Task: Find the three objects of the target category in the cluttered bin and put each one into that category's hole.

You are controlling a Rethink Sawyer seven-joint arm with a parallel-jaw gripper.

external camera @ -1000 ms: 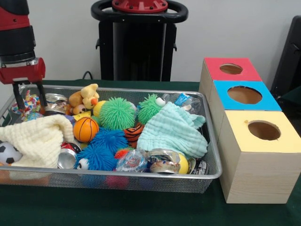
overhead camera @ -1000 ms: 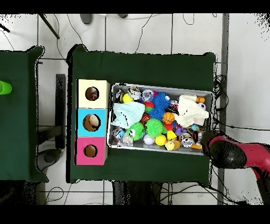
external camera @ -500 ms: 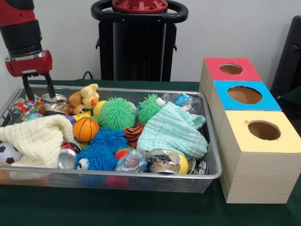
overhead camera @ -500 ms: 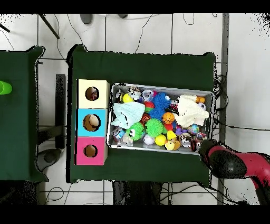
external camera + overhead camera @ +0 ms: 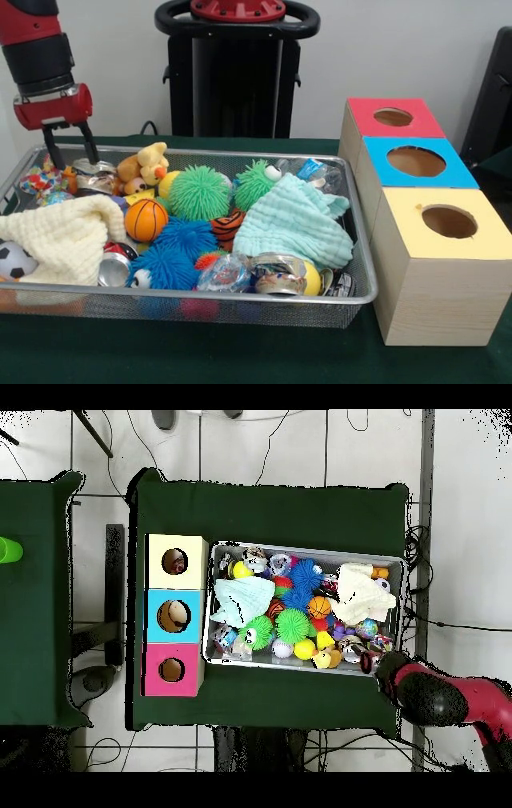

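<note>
The gripper (image 5: 70, 150) hangs empty with its jaws spread above the far corner of the cluttered bin (image 5: 240, 302).

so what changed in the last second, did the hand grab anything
No grab. The hand shifted a little at the bin's far corner, staying at the same height, and still hangs open and empty above the rim. The toys, both cloths and the three boxes stayed where they were.
</note>
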